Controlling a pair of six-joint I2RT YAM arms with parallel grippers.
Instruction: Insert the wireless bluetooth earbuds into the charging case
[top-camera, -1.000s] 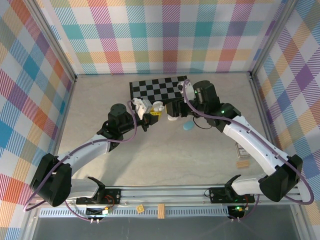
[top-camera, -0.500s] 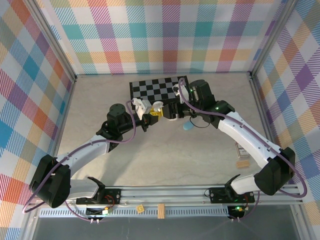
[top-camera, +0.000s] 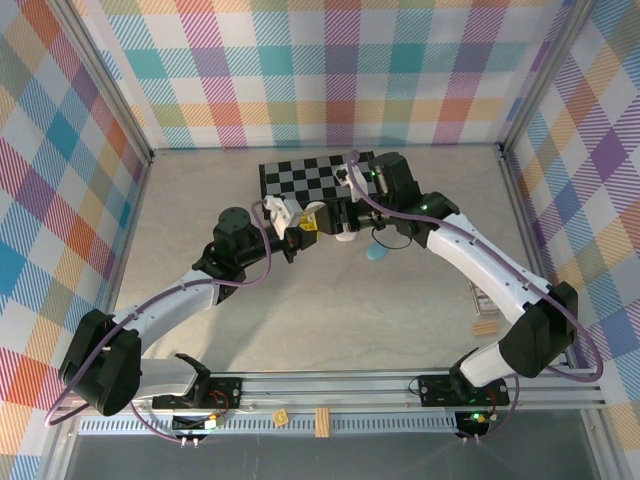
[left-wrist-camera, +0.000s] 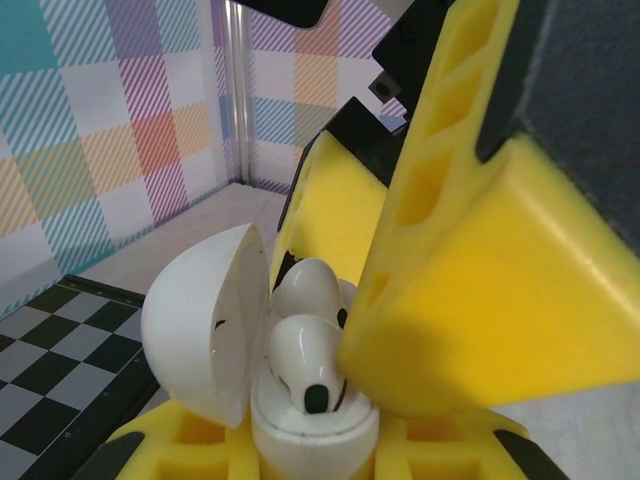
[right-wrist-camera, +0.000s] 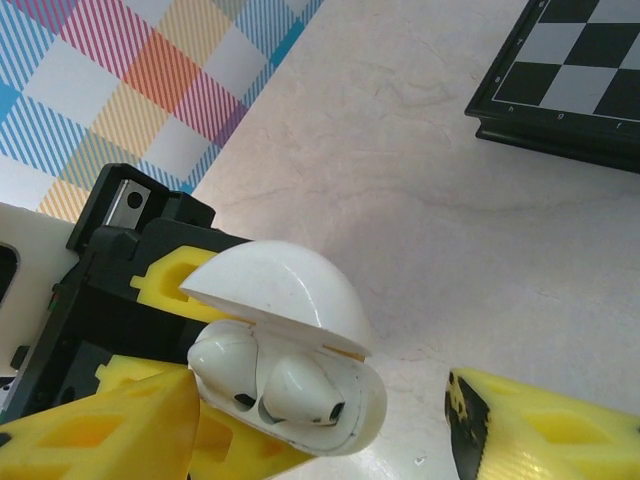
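My left gripper (top-camera: 303, 224) is shut on the base of the white charging case (top-camera: 315, 212), held above the table with its lid (left-wrist-camera: 200, 320) swung open. Two white earbuds (left-wrist-camera: 305, 360) sit side by side in the case's wells; in the right wrist view they show as earbuds (right-wrist-camera: 300, 385) under the raised lid (right-wrist-camera: 275, 285). My right gripper (top-camera: 345, 222) is right beside the case and open. Its yellow left finger (right-wrist-camera: 100, 430) is against the case (right-wrist-camera: 400, 410), and its right finger (right-wrist-camera: 540, 425) stands well apart.
A black-and-white chessboard (top-camera: 310, 178) lies just behind both grippers. A light blue rounded case (top-camera: 376, 252) rests on the table below the right gripper. Small wooden blocks (top-camera: 485, 327) lie near the right edge. Plaid walls enclose the table.
The right arm has swung left and brought its gripper up to the case held by the left gripper. The left arm has hardly moved.
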